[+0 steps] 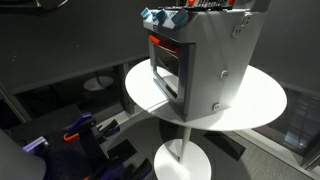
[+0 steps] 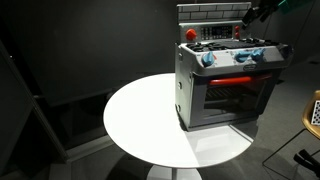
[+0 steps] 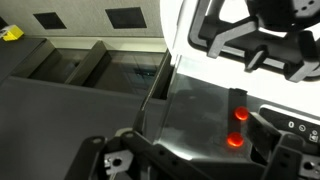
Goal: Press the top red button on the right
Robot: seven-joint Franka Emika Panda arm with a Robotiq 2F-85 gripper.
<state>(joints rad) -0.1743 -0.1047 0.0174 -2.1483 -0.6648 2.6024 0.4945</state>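
No word or brand can be read in any of the views. In the wrist view a few small white marks stand on the black panel (image 3: 296,125) just beside the red buttons (image 3: 241,114), among them a "0" and a clock-like sign.
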